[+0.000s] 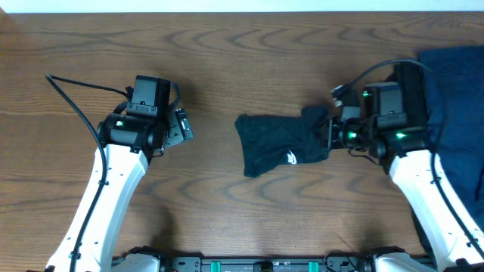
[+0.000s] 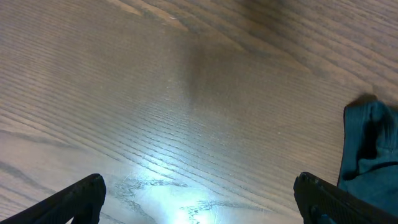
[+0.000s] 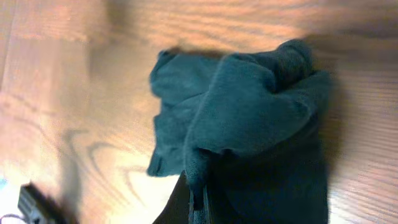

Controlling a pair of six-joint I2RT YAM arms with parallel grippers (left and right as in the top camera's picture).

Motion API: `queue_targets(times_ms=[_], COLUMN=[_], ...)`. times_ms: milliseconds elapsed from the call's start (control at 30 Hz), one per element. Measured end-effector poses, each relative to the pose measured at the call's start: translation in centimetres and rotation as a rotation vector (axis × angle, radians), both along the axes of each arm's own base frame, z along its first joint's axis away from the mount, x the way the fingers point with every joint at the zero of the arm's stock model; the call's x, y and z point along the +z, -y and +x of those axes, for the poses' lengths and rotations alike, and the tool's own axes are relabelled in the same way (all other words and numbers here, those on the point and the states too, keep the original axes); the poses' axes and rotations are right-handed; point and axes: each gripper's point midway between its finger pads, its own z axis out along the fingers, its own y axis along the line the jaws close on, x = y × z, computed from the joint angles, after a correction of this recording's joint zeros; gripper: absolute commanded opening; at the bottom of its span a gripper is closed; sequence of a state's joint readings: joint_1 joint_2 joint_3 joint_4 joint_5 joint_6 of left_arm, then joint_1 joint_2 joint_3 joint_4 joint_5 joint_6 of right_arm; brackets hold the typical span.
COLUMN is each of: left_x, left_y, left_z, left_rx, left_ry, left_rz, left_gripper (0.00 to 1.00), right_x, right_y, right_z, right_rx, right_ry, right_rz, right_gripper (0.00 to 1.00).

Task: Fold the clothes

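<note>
At the table's middle: a crumpled black T-shirt of soft fabric (image 1: 276, 143) is laid mostly flat in a rough rectangle on the brown wood-grain table (image 1: 212, 60). A small white logo (image 1: 291, 157) is shown near its lower edge.

Right gripper (image 1: 330, 134): it is closed tight on the right-hand end of the T-shirt, and the cloth is pinched between the jaws and gathered into thick folds there. That end is raised off the wood.

Right wrist view: about a third of the frame is filled by the dark fabric (its colour reads as a deep teal-black here). A rolled hem is turned toward the left and bare wood is seen around it.

Left gripper (image 1: 184, 127): the jaws are spread wide with nothing between them. It is placed well apart from the T-shirt, to its left, over bare wood.

Left wrist view: two dark fingertips (image 2: 78, 199) are seen at the lower corners with a bright glare on the wood between them. A corner of dark cloth is caught at the right edge.

Right edge of the table: a navy blue garment of soft fabric (image 1: 457, 98) is spread out flat, partly covered by the white right arm (image 1: 431, 196). It does not touch the T-shirt.

Left side: the white left arm (image 1: 113, 189) is stretched up from the near edge — a black cable (image 1: 76, 102) is trailed behind it.
</note>
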State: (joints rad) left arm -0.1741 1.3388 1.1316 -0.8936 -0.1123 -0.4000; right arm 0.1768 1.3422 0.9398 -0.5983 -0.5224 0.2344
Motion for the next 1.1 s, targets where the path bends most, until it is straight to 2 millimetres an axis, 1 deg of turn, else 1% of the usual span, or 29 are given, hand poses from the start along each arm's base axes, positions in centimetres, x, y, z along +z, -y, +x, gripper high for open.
queue_targets(times_ms=[133,233,333,467,567,633,767,900,1100], left_x=[0.0,0.0,0.0,0.0,0.0,0.0,0.0,0.0,0.0], left_y=[0.0,0.0,0.0,0.0,0.0,0.0,0.0,0.0,0.0], left_z=[0.0,0.0,0.0,0.0,0.0,0.0,0.0,0.0,0.0], left_rx=[0.0,0.0,0.0,0.0,0.0,0.0,0.0,0.0,0.0], left_ry=[0.0,0.0,0.0,0.0,0.0,0.0,0.0,0.0,0.0], left_rz=[0.0,0.0,0.0,0.0,0.0,0.0,0.0,0.0,0.0], left_gripper=[0.98,0.98,0.98,0.98,0.98,0.98,0.98,0.98,0.98], right_x=[-1.3,-2.8,-4.0,-4.4,-4.1,-4.1,-4.2,-4.3,-4.7], right_y=[-1.7,-2.8,-4.3,-6.5,-7.8,-8.2,-8.5,-8.7,-9.4], right_z=[-0.2,-0.1,0.4,1.2,1.5,1.4,1.3,1.6,1.3], right_rx=[0.04,0.06,0.084,0.103,0.112,0.115,0.113,0.112,0.125], right_ry=[-0.035,-0.068,-0.08,-0.056,-0.042,-0.044,-0.053,-0.045,-0.049], right_rz=[-0.001,-0.003,0.007,0.046,0.073,0.08,0.083,0.091,0.09], right_gripper=[0.01,0.01,0.01,0.01,0.01,0.01,0.01,0.01,0.01])
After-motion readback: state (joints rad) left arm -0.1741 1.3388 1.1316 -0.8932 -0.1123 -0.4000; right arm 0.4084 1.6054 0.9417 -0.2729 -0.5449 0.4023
